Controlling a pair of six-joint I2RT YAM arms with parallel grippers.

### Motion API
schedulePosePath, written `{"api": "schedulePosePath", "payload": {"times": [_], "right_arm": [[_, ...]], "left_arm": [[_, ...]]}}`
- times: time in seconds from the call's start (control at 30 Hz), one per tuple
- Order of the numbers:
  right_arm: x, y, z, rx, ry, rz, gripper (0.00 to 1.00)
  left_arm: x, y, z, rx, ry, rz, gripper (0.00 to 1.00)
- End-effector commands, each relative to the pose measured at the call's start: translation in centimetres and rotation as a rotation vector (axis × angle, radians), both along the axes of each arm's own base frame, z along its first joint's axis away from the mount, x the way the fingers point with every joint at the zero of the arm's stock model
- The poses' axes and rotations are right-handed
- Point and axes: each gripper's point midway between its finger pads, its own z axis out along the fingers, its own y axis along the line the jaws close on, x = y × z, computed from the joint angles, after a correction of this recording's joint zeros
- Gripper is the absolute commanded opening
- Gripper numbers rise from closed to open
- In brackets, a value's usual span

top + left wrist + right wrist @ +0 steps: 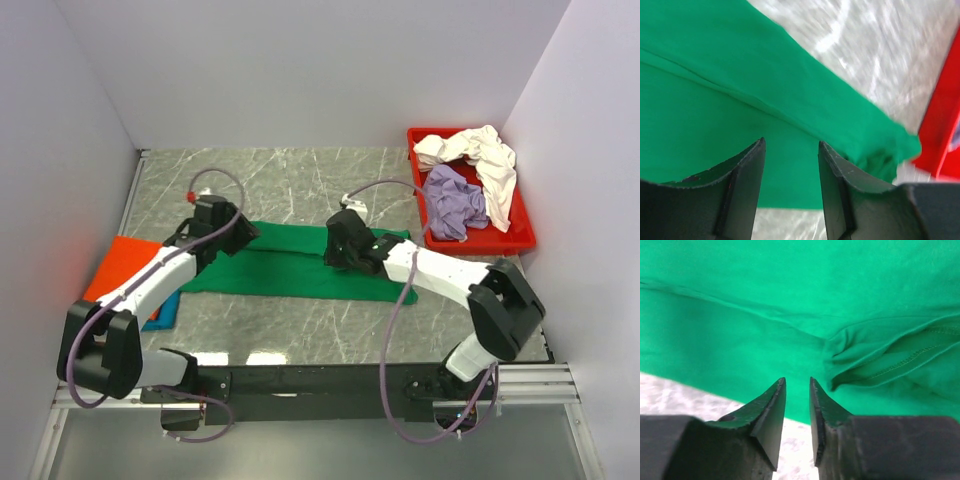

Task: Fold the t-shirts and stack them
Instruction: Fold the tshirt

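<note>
A bright green t-shirt [300, 262] lies folded into a long strip across the middle of the table. My left gripper [240, 231] hovers over its far left part, open and empty, with green cloth under the jaws [791, 141]. My right gripper [333, 248] is over the middle of the strip's width, right of centre, its jaws a narrow gap apart and empty [797, 379]. A folded sleeve [880, 360] lies just beyond the right fingers. An orange t-shirt [122, 266] lies on a teal one [167, 310] at the left. Cream-white [485, 155] and lavender [455, 200] t-shirts lie crumpled in the tray.
A red plastic tray [520, 240] stands at the back right against the wall. White walls close in the table on the left, back and right. The marble tabletop [290, 185] shows behind the green shirt. An orange-red edge [940, 125] shows past the shirt's end.
</note>
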Motion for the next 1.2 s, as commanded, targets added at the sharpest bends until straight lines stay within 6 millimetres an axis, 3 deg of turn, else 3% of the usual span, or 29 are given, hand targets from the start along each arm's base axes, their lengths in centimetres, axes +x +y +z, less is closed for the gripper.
{"api": "schedulePosePath", "payload": {"times": [0.0, 0.07, 0.1, 0.17, 0.2, 0.23, 0.27, 0.37, 0.4, 0.43, 0.47, 0.63, 1.17], "right_arm": [[0.3, 0.2, 4.7, 0.087, -0.106, -0.005, 0.35], [0.4, -2.0, 4.6, 0.039, -0.115, -0.050, 0.41], [1.4, -4.1, 5.3, 0.047, -0.126, -0.100, 0.42], [1.8, -6.9, 4.2, 0.045, -0.101, -0.137, 0.44], [1.9, -7.9, 4.4, 0.078, -0.091, -0.136, 0.45], [2.8, -10.3, 4.0, 0.074, -0.075, -0.188, 0.46], [3.0, -11.6, 3.8, 0.058, -0.076, -0.204, 0.47], [3.9, -14.5, 3.0, 0.058, -0.064, -0.256, 0.49], [4.0, -14.8, 2.5, 0.063, -0.049, -0.255, 0.49], [4.1, -14.9, 2.3, 0.078, -0.041, -0.253, 0.49], [4.5, -15.6, 2.1, 0.080, -0.040, -0.264, 0.49], [5.4, -15.9, 0.4, 0.118, 0.010, -0.258, 0.48], [7.7, -15.8, -3.0, 0.140, 0.092, -0.287, 0.45]], "left_arm": [[0.4, -3.5, 1.6, 0.009, -0.085, -0.115, 0.52], [0.0, -5.8, 0.9, 0.016, -0.079, -0.181, 0.52], [0.3, -6.8, 1.4, 0.016, -0.099, -0.207, 0.52], [0.0, -9.4, 0.7, 0.032, -0.087, -0.282, 0.52], [0.8, -10.1, 1.5, 0.061, -0.117, -0.286, 0.52], [0.4, -11.9, 0.5, 0.086, -0.095, -0.333, 0.53], [1.1, -13.1, 1.6, 0.092, -0.123, -0.349, 0.53], [0.8, -15.7, -0.5, 0.176, -0.083, -0.408, 0.54], [1.2, -16.6, 0.0, 0.189, -0.094, -0.422, 0.54], [0.8, -17.3, -1.5, 0.233, -0.066, -0.433, 0.54], [1.0, -18.1, -1.0, 0.240, -0.080, -0.441, 0.54], [-0.4, -21.0, -2.7, 0.323, -0.059, -0.501, 0.54], [-2.9, -22.7, -4.0, 0.403, -0.044, -0.545, 0.50]]}}
